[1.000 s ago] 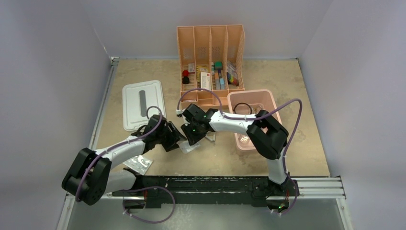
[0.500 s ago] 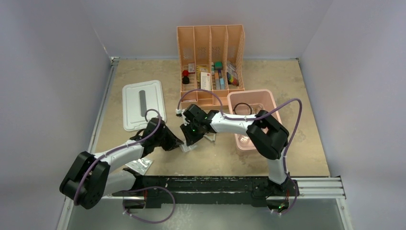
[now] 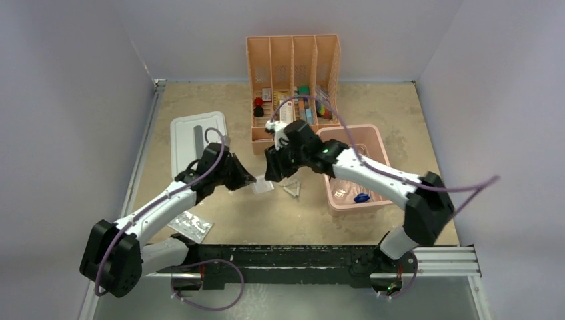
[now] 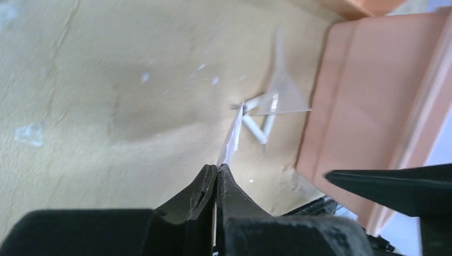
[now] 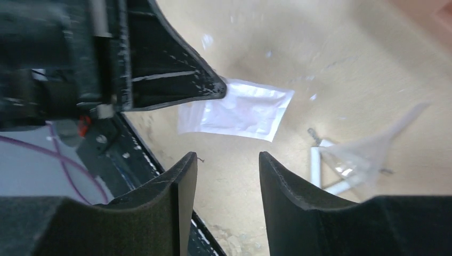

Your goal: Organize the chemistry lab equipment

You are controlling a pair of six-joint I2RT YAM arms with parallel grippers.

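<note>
My left gripper [image 3: 246, 180] is shut on one edge of a clear packet [image 3: 262, 187], which sticks out edge-on past the pinched tips [image 4: 217, 168]. My right gripper [image 3: 274, 175] hovers just right of it, open with nothing between its fingers [image 5: 228, 160]; from there the clear packet [image 5: 237, 113] shows flat beyond them. A white triangle [image 3: 292, 191] lies on the table beside the pink bin [image 3: 373, 137], with a clear funnel-like piece [image 5: 373, 149] over it. A blue-capped tube [image 3: 362, 198] lies in the bin. A silvery packet [image 3: 190, 227] lies near the left arm's base.
A peach divided organizer [image 3: 293, 50] with small colourful items stands at the back. A white lid [image 3: 198, 143] lies at the left. The pink bin's wall [image 4: 346, 106] is close to the right of the left gripper. The black base rail [image 3: 293, 257] runs along the near edge.
The left gripper has shut on the clear packet and carried it a little farther back. The right gripper has opened, let the packet go and drawn back toward the organizer.
</note>
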